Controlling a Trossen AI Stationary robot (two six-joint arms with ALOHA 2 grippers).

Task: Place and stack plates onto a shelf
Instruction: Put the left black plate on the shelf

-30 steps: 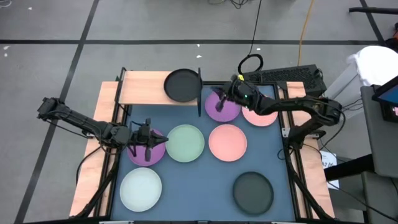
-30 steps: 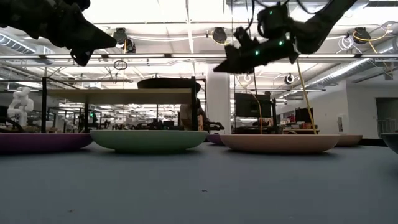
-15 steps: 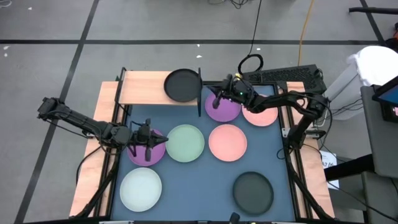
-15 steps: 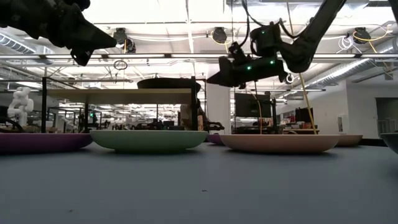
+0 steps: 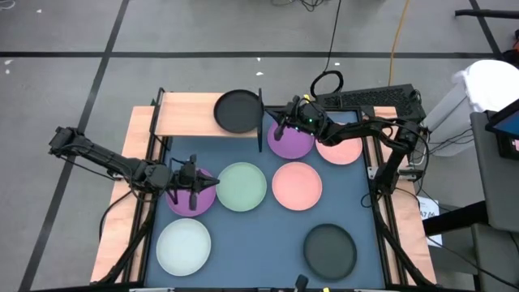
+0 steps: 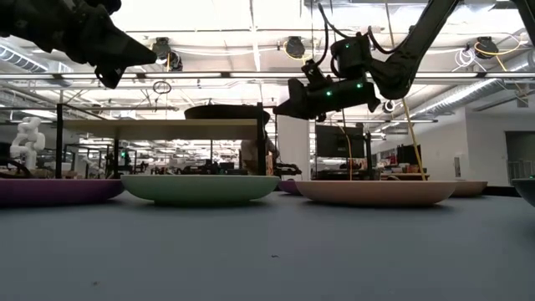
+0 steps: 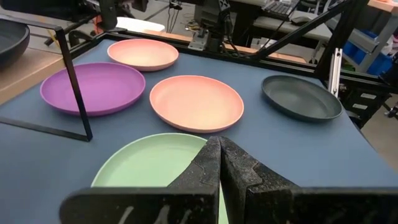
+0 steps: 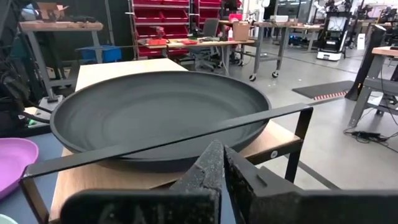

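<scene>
One black plate [image 5: 238,110] sits on the shelf [image 5: 186,115], a light-wood board in a thin black metal frame at the worktop's [image 5: 259,235] far edge. The right gripper [image 5: 281,128], fingers together and empty, hangs just beside the shelf's near-right corner, over the rim of a purple plate [image 5: 293,143]; that plate lies directly below it and looks the likeliest next pick, with the shelf a short way off to its left. The left gripper [image 5: 192,188], also closed on nothing, hovers over the other purple plate [image 5: 203,199], farther from the shelf. Green [image 5: 241,186], two pink [image 5: 297,184], whitish [image 5: 184,246] and black [image 5: 330,249] plates lie apart: round, shallow, matte, no long axis.
</scene>
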